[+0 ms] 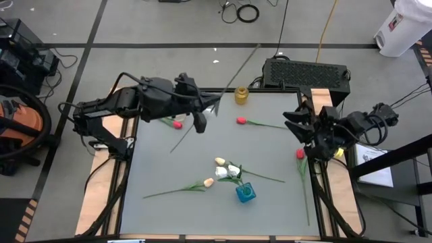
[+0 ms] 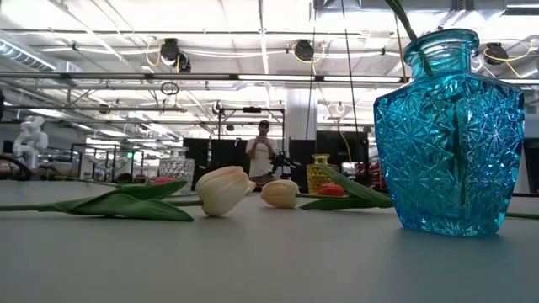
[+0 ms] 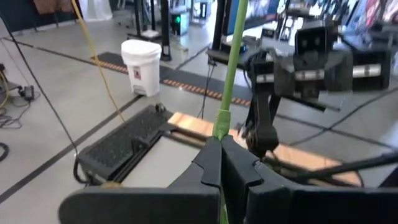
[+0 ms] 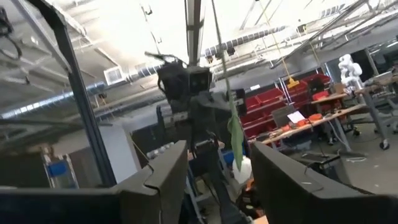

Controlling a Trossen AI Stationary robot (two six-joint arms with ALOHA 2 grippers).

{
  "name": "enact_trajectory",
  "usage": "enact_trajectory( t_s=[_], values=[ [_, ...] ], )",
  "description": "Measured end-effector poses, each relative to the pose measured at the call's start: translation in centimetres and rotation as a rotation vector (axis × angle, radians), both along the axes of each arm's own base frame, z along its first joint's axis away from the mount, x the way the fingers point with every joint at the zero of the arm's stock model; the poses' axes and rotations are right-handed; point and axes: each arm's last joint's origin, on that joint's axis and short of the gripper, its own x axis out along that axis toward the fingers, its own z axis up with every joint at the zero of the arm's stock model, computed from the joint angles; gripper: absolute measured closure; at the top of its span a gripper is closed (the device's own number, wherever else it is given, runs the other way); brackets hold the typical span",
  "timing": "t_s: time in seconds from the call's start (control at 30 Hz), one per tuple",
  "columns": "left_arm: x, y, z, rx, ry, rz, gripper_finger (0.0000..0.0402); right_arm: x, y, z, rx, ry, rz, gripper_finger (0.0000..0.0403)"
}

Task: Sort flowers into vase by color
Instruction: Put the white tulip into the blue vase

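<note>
My left gripper (image 1: 214,108) is pinched tight on a long green stem (image 1: 237,69), held up in the air with the yellow vase (image 1: 241,95) just beside it. A red flower (image 1: 177,124) lies close below my left arm. Cream flowers (image 1: 221,162) sit by the blue vase (image 1: 245,193), which has two white flowers in it. My right gripper (image 1: 302,128) waits at the counter (image 1: 202,216) edge, spread and holding nothing, with two red flowers (image 1: 241,121) near it. I think most sorting is left.
</note>
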Motion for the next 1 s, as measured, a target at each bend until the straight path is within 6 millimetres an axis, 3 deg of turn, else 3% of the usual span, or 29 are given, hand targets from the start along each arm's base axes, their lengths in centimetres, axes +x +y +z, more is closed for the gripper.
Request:
enact_trajectory(
  t_s=[0.2,0.63,0.8,1.0],
  values=[
    [0.7,-0.1,0.2,-0.007,-0.055,-0.015,0.0401,1.1,0.5,2.3,-0.136,0.055,-0.081,0.0234],
    [3.5,0.4,-1.7,-0.01,-0.008,-0.017,0.0401,2.9,0.9,7.5,-0.358,0.417,-0.289,0.0234],
    [5.0,0.4,-2.1,-0.022,-0.048,-0.07,0.0401,3.7,1.3,8.5,-0.341,0.42,-0.283,0.0234],
    [6.0,0.4,-2.0,-0.024,-0.116,-0.127,0.0402,4.6,1.7,8.4,-0.291,0.418,-0.265,0.0234]
  ],
)
